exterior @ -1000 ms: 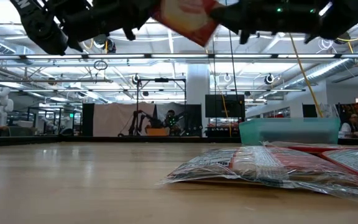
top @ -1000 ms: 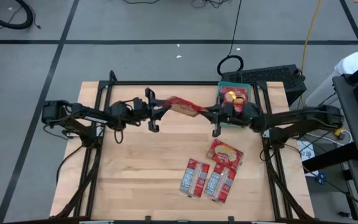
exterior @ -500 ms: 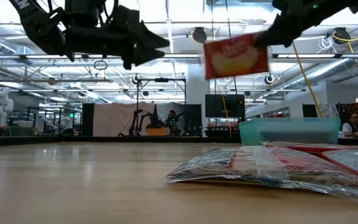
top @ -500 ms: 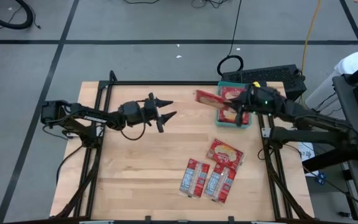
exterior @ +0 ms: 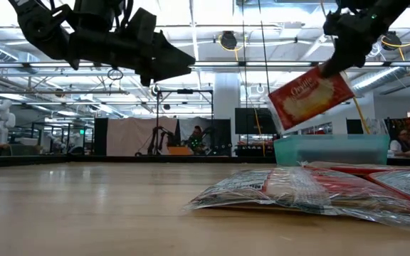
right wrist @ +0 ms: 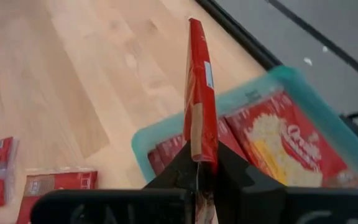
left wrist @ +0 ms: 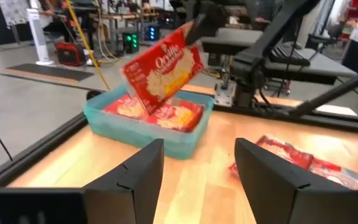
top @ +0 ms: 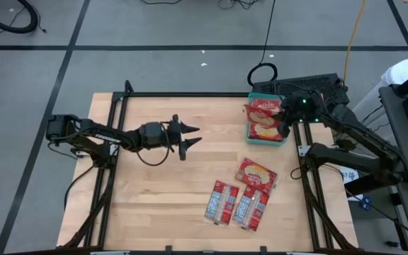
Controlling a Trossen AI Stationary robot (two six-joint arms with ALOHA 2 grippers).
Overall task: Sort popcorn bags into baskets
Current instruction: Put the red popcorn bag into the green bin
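Red and cream, one popcorn bag (exterior: 309,97) hangs tilted in our right gripper (right wrist: 199,163), whose fingers are pinched tight on its edge, over the teal basket (top: 266,139) at the high view's upper right. Our left gripper (top: 188,136) hovers mid-table with its fingers spread, empty. Three more bags (top: 238,195) lie at lower right; others sit in the basket.

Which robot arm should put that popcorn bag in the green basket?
The right one: its fingers already pinch the popcorn bag above the green basket. The left gripper is empty, over mid-table.
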